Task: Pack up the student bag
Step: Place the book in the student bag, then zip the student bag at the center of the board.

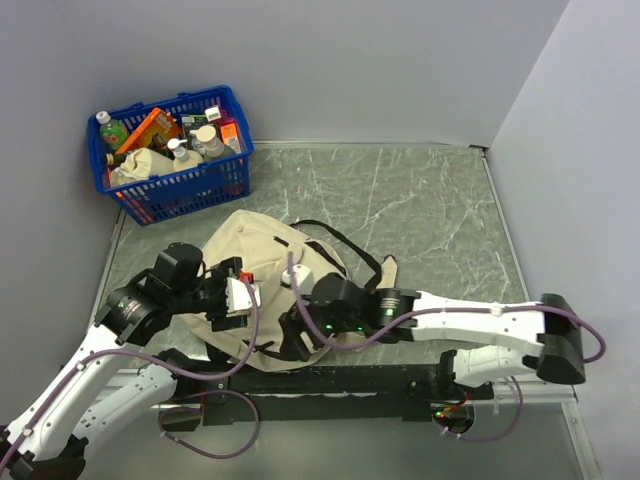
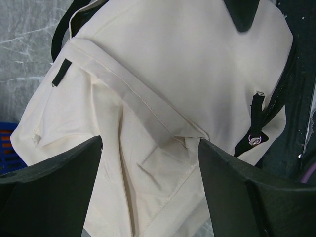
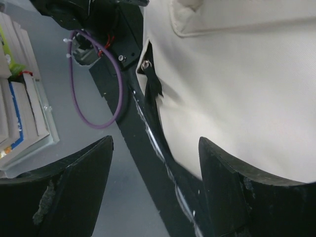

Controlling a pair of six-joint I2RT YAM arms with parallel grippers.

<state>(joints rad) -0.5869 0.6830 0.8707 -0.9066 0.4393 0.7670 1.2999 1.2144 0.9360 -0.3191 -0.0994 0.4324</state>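
The left gripper (image 2: 150,168) stands spread, pinching nothing. The cream student bag (image 2: 173,74) lies just beyond its fingers and fills the gap between them. The right gripper (image 3: 155,168) is spread too, with the bag just past its right-hand finger and a stack of books (image 3: 15,113) off to its other side.

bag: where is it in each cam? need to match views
Top external: bag lies centre-left, just below the basket.
Left wrist: bag fills most of the frame.
Right wrist: bag fills the upper right.
Shared landmark: the ringed black tab, likely the same one in both wrist views; too small to tell in the top view.
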